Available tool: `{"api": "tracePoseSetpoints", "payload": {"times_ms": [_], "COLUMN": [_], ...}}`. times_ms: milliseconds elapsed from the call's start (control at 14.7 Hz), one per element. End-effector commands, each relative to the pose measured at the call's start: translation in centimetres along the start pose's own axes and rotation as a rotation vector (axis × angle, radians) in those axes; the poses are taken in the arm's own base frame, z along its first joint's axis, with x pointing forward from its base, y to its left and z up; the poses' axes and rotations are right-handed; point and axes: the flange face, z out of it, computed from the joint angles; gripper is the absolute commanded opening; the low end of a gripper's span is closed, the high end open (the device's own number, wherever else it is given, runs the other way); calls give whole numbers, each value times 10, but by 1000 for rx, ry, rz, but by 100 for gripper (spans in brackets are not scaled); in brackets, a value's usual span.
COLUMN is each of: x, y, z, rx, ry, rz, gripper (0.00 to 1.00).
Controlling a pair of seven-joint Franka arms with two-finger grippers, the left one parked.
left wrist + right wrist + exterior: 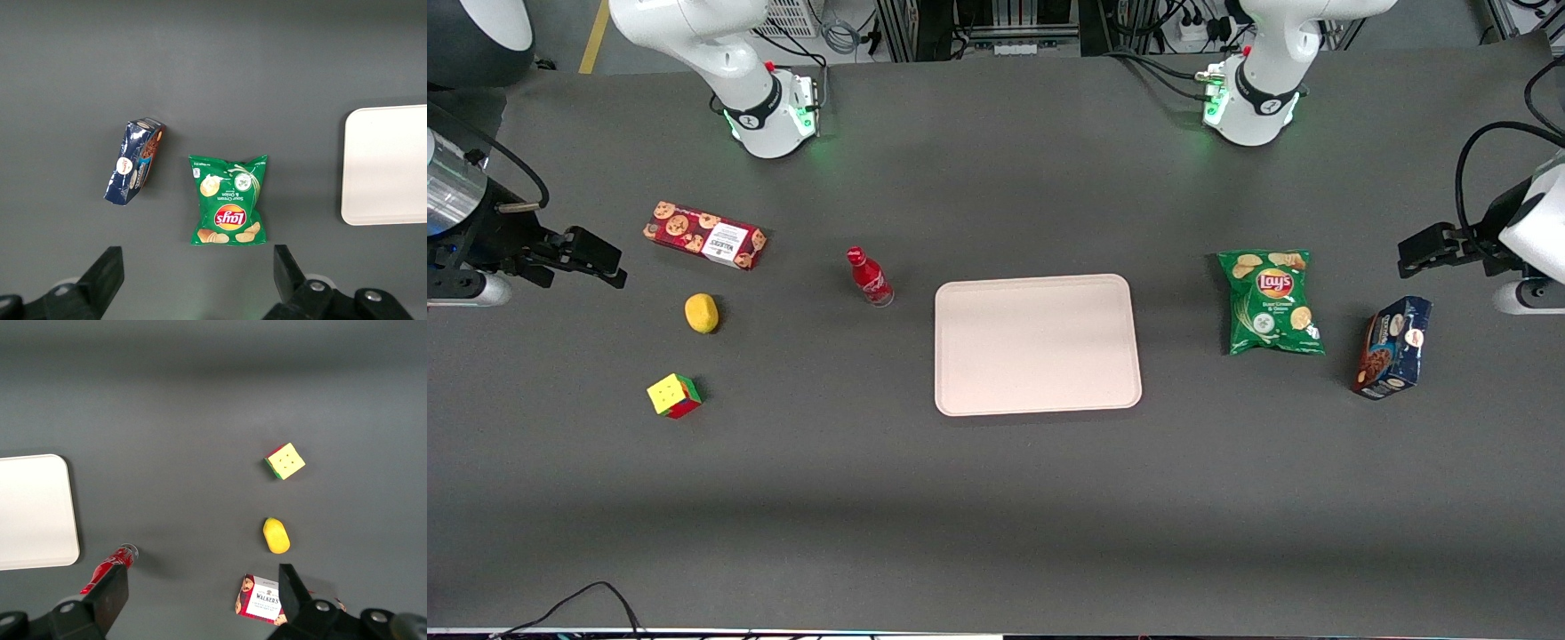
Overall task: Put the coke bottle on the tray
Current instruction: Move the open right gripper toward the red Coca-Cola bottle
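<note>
Front view, reading across the frame: my jaws hang over the table (996, 498) at the working arm's end, at mid-height on the frame's edge. They are spread wide and hold nothing. The right wrist view confirms this, showing bare table between the two tips.

Next come the red cookie box (704, 236) in the upper part of the frame, the lemon (702, 313) below it and the colour cube (674, 396) lower still. None of these concern me.

Nearer mid-frame is the coke bottle (870, 277). It looks to be standing upright on the table, just beside the tray (1037, 345) but apart from it. The tray fills the middle of the frame and carries nothing. Past it, toward the parked arm's end, lie the green chips bag (1272, 302) and the blue box (1393, 347).

I judge the task is at its very start, with the approach not yet made. The next move calls for me to travel over the lemon's neighbourhood to the bottle, come down around its slim body and close squarely. It looks easy to tip if I nudge it.

Some things are hard to read. In the right wrist view one jaw covers the bottle's cap end and the other covers part of the cookie box, and the tray is cut by the frame. In the front view most of my arm is cut off.
</note>
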Motion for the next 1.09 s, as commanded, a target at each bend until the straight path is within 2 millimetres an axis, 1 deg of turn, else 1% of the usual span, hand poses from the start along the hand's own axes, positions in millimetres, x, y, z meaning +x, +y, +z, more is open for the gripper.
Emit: {"api": "tracePoseSetpoints", "payload": {"times_ms": [0,68,204,272,340,476,544,680,883,951,1019], "x": [4,4,2,-1,-5,-14,-22,-41,-67,-79,-87], "y": [0,-3,-17,-29,-47,-74,-100,-144,-193,-207,-217], "z": [-6,-11,-18,-19,-20,-19,-14,9,50,65,74], "rx": [-15,-13,-7,0,7,8,3,-14,-28,-35,-38], "ry": [-2,9,21,20,20,4,-16,-71,-113,-115,-114], "rz": [-14,-14,-38,-58,-81,-32,-24,-35,-41,-43,-48], "gripper": [100,100,100,100,100,100,100,100,100,100,100]}}
